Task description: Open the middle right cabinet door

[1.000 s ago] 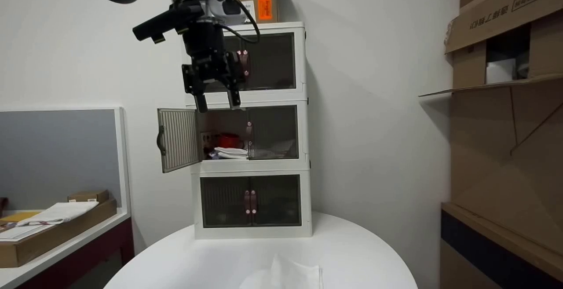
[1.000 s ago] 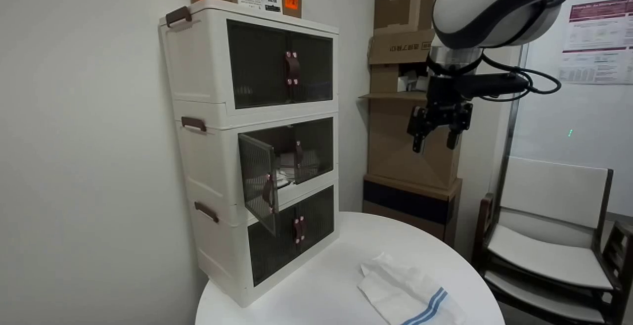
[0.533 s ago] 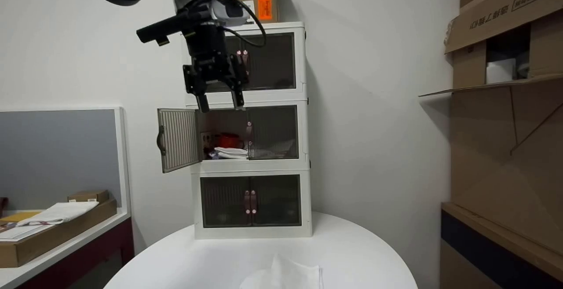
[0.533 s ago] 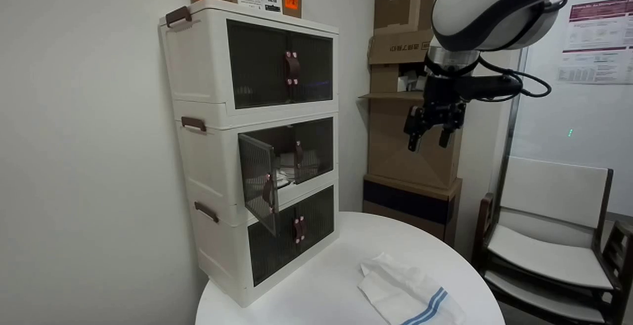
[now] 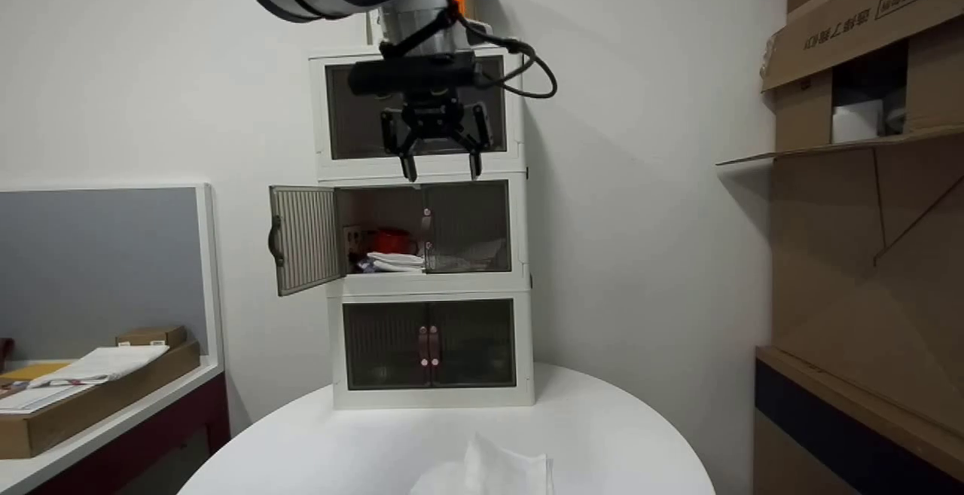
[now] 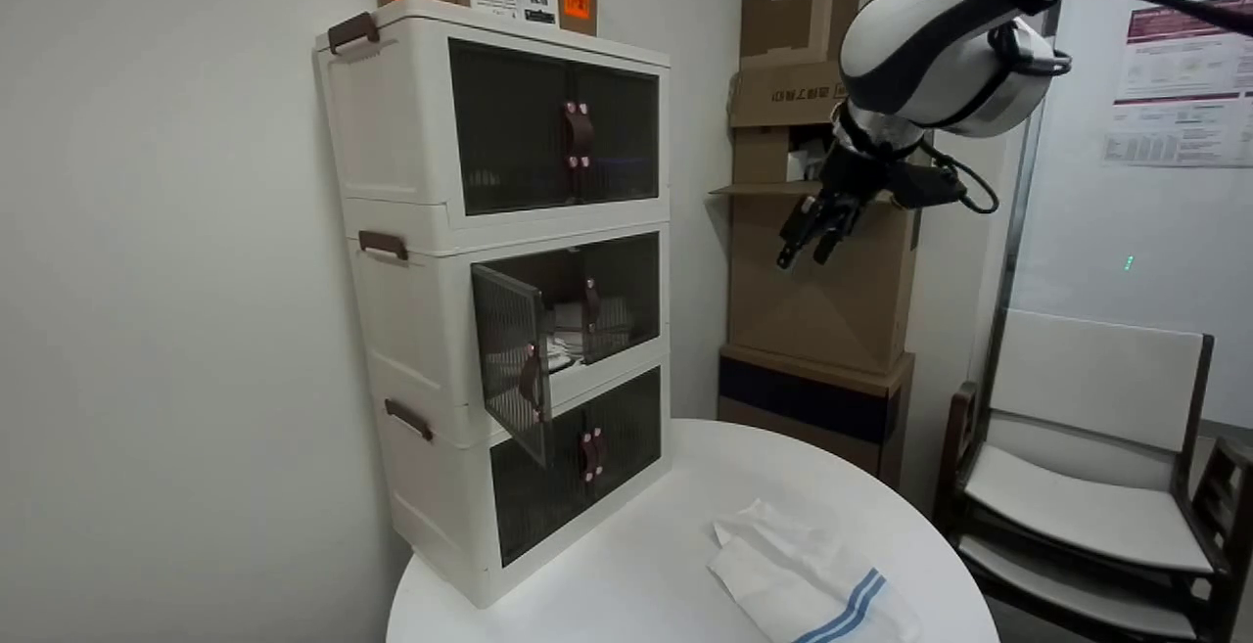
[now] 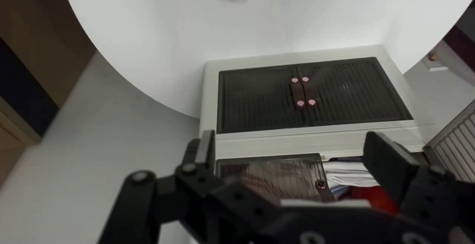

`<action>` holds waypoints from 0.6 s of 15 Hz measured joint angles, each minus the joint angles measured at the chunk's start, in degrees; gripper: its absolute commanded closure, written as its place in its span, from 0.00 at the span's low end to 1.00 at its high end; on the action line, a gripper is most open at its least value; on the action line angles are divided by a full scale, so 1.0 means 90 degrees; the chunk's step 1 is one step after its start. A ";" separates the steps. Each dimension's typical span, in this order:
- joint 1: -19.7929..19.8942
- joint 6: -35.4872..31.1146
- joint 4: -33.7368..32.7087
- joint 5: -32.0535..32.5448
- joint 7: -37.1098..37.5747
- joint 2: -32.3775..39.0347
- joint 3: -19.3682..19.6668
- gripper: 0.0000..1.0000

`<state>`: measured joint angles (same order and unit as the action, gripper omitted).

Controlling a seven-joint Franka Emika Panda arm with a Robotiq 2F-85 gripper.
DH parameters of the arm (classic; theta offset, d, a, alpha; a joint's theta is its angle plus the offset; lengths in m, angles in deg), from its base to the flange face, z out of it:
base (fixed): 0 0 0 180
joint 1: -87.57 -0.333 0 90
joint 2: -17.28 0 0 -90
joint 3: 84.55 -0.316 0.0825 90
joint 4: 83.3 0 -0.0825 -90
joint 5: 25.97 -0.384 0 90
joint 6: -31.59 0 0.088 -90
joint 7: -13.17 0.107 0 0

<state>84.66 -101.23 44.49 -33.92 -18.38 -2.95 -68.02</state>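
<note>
The middle right cabinet door (image 5: 471,227) is shut in both exterior views (image 6: 625,291). It is a dark see-through panel, with a small brown handle (image 5: 428,225) at its left edge. In the wrist view the door (image 7: 267,173) shows upside down, partly hidden by my gripper. Its handle (image 7: 323,191) shows between the fingers. My gripper (image 5: 442,169) is open and empty. It hangs in front of the white three-tier cabinet (image 5: 433,284), well apart from it in an exterior view (image 6: 805,256), fingers tilted down toward it. The wrist view shows both fingers (image 7: 291,138) wide apart.
The left twin door (image 5: 307,239) stands swung open toward the front. A red cup (image 5: 390,240) and folded white cloths (image 5: 395,262) lie behind its opening. A white cloth (image 6: 798,574) lies on the round table (image 6: 675,565). Cardboard boxes (image 6: 812,310) and a chair (image 6: 1087,506) stand beyond.
My gripper has moved right across the cabinet front in an exterior view and turned squarer to it. It has also tilted and come somewhat closer to the cabinet. The doors have not moved.
</note>
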 measured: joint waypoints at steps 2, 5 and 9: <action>-0.0424 -0.0015 -0.0451 -0.0643 -0.0978 0.0422 0.0448 0.00; -0.1004 0.0164 -0.1172 -0.1724 -0.2386 0.1050 0.0995 0.00; -0.1335 0.0990 -0.2147 -0.3279 -0.4263 0.1993 0.1432 0.00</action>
<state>72.64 -92.32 25.17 -63.44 -56.75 14.98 -55.13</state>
